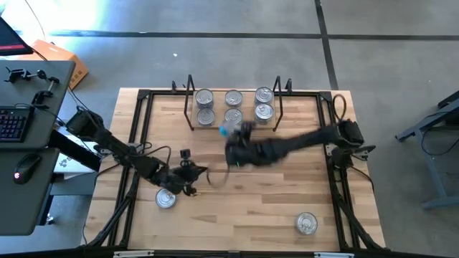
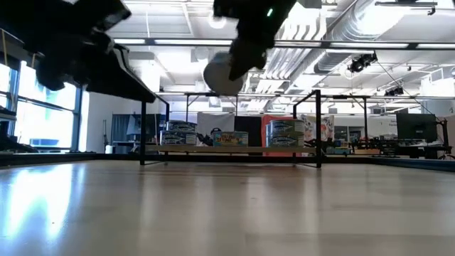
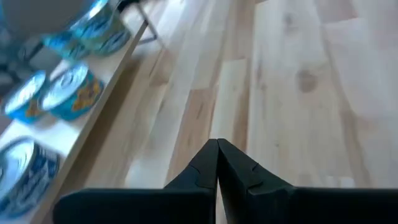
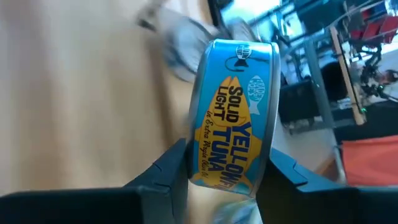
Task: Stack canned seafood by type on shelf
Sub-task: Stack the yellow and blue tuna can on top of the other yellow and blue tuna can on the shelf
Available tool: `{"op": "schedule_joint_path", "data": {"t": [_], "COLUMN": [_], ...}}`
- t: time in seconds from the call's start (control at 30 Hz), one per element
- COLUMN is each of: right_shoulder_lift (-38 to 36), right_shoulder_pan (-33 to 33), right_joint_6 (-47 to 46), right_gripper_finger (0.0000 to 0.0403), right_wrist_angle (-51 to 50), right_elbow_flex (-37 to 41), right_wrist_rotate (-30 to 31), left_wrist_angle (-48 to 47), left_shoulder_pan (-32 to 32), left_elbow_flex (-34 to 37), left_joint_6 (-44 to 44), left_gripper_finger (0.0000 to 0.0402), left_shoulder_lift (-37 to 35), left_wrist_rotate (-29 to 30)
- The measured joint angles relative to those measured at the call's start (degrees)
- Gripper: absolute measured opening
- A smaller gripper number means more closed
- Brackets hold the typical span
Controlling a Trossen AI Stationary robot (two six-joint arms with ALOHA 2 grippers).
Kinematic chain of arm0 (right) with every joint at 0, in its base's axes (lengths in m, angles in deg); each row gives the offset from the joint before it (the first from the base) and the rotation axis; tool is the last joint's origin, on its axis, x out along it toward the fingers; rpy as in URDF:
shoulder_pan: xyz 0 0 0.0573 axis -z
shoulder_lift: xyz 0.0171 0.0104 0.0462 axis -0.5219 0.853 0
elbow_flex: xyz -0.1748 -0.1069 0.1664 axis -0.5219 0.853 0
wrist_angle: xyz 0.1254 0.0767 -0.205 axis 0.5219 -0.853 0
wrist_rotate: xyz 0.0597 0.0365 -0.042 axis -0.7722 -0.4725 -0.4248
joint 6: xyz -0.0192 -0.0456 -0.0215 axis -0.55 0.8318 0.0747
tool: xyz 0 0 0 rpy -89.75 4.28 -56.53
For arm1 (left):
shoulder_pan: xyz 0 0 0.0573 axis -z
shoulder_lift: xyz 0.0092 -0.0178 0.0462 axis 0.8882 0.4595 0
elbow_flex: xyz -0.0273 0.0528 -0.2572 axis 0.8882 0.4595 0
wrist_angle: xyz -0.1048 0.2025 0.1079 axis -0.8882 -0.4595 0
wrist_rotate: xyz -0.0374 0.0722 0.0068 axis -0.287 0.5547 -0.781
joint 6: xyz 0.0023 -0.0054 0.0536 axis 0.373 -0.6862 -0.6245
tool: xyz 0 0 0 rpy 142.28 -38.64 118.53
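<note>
Here, the right gripper [image 4: 221,171] clamps a tuna tin [image 4: 233,118] in midair, the shelf [image 1: 233,127] just beyond; left gripper [image 3: 217,163] closed, empty.

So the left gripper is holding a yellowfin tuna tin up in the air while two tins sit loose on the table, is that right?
Not quite: the right gripper holds the yellowfin tuna tin, as the right wrist view shows. The left gripper is shut on nothing. The rest stands: the tin is off the table, and the high view shows two loose tins.

More than six tins [image 1: 234,105] on shelf [image 1: 233,122] at table's [image 1: 287,208] rear; two loose tins [image 1: 166,198] near front
</note>
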Motion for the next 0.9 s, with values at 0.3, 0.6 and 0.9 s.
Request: {"op": "schedule_joint_path", "data": {"t": [0.3, 0.6, 0.9], "right_shoulder_lift": [3.85, 8.15, 8.55], "right_shoulder_pan": [18.09, 26.92, 29.09], "right_joint_6": [31.46, 55.66, 54.60], "right_gripper_finger": [0.0121, 0.0121, 0.0137], "right_wrist_angle": [16.06, 20.80, 19.81], "right_elbow_flex": [-0.36, -0.36, -0.36], "right_wrist_rotate": [-9.22, -9.83, -14.76], "left_wrist_angle": [-1.37, -4.27, -4.09], "left_shoulder_pan": [4.88, 7.13, 7.07], "left_elbow_flex": [0.00, 0.05, 0.05], "left_joint_6": [-1.76, 1.86, 2.04], "left_gripper_finger": [0.0000, 0.0000, 0.0000], "left_shoulder_lift": [0.00, 0.00, 0.00], "left_wrist_rotate": [3.56, 6.99, 7.21]}}
